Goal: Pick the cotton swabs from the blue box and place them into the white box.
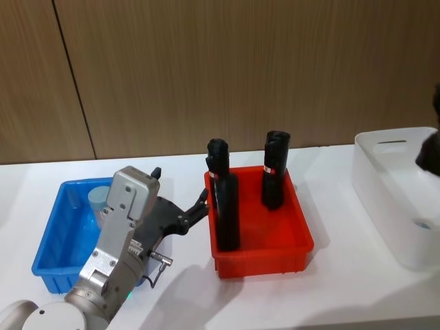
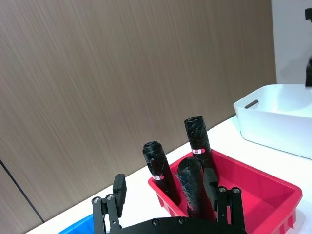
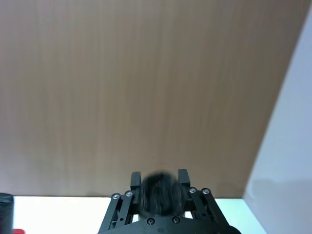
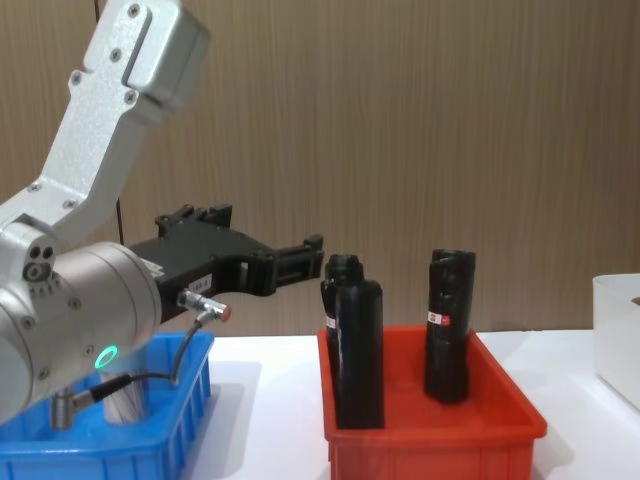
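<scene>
Evidently hovering: left tool [image 1: 199, 203] wide open, empty, above the blue box [image 1: 51, 234] (cotton swabs [image 1: 98, 198] inside); right tool [image 1: 430, 148] over the white box [image 1: 385, 179], grip unclear.

A white table [image 1: 172, 289] carries three containers set in a row across it, in front of a brown wood-panelled wall. The blue box [image 1: 51, 244] sits toward the robot's left, the red bin [image 1: 265, 258] stands near the middle just beside it with a strip of bare tabletop between them, and the white box [image 1: 395, 185] rests well apart at the right edge. All three stand flat on the surface, none touching another.
</scene>
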